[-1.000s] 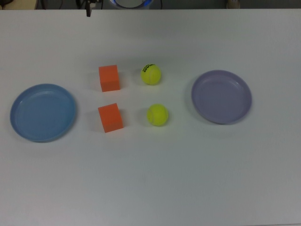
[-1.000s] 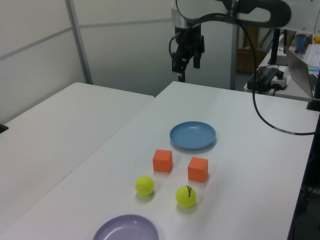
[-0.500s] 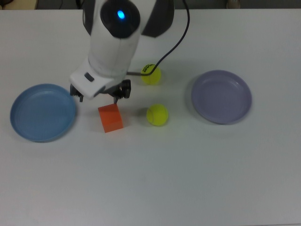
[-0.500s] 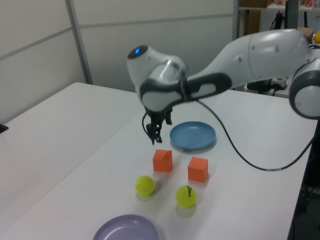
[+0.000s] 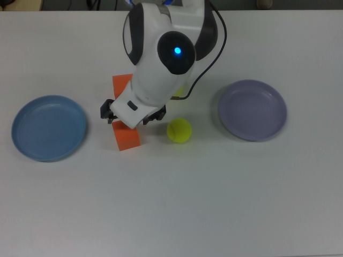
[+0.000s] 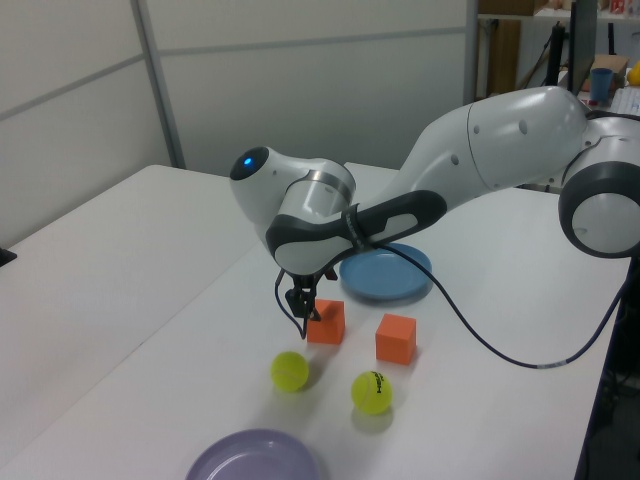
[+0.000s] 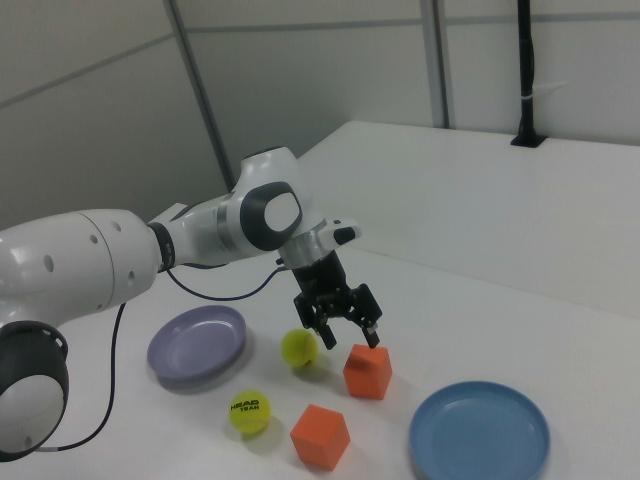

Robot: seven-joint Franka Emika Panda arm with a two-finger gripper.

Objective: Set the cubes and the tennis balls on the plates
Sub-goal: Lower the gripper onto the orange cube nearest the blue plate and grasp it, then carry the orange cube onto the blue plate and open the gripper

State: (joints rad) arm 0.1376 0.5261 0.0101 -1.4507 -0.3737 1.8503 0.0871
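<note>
The two matte orange cubes sit mid-counter between the plates, and the one nearer the top view's bottom edge [image 5: 126,136] is now what the arm has closed in on. Half a second ago the two-finger gripper [image 7: 347,327] hung higher up; it has since shifted toward the top view's bottom and dropped lower, so it hovers just above the near cube's top. In the right view the fingers [image 7: 372,329] stand apart, holding nothing, roughly straddling the line of the cube.

Nothing else has moved: the round light blue plastic plate [image 5: 27,147] lies at the top view's left, the round pale lavender plate [image 5: 268,128] at the top view's right, both bare. One fuzzy yellow-green tennis ball [image 5: 179,130] rests beside the near cube; the second, with a dark logo [image 7: 249,411], is mostly hidden under the arm in the top view.

So the task has not yet placed anything; the arm seems to be lining up its first grasp, and a short descent would probably bring the fingers around the cube.
</note>
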